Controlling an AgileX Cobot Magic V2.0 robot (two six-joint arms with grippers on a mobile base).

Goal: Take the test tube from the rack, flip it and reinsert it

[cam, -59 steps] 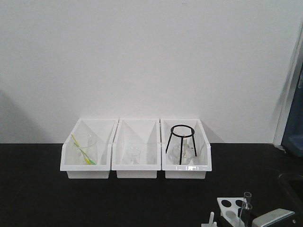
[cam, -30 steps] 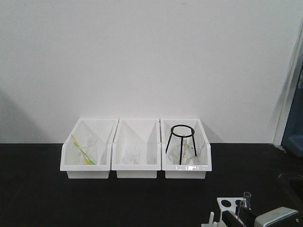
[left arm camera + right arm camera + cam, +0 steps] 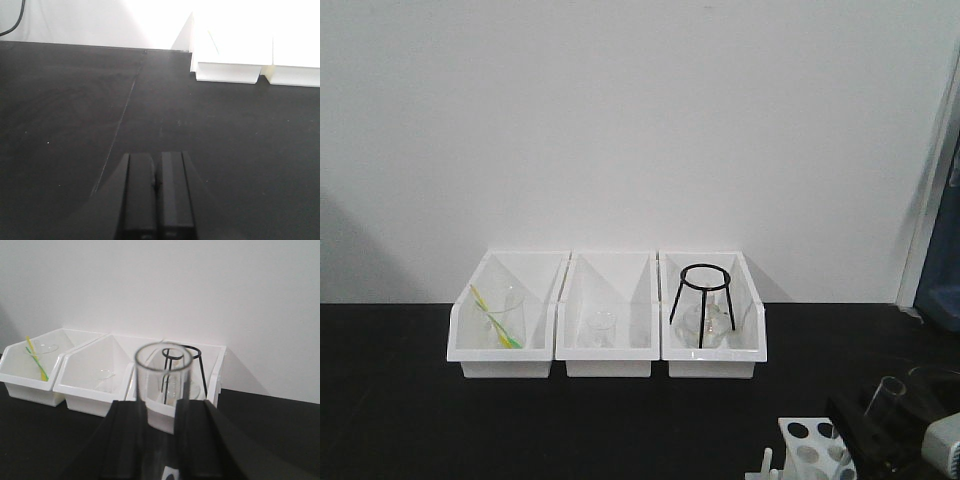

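In the front view, three white plastic bins sit in a row at the back of the flat black table, close to the white wall. The left bin holds a tall clear glass beaker with thin yellow and green sticks in it. The middle bin holds a small clear glass cup. The right bin holds a black wire tripod stand.

At the bottom edge you see the small white plastic rack with round dark holes in its top. Just to the right of it, your right gripper holds the slim clear glass test tube. The tube leans over with its open mouth at the top. It is beside the rack and a little above it, not in any hole.

In the left wrist view, your left gripper hangs over the bare black table. Its two black fingers are pressed flat together with nothing between them. The white bins glow bright at the top right.

In the right wrist view, the test tube stands between the two black fingers of the right gripper. They are closed tight on its sides. The tube is see-through with no colour, and its round rimmed mouth points up and is a bit blurry. The bins and the tripod stand show behind it.
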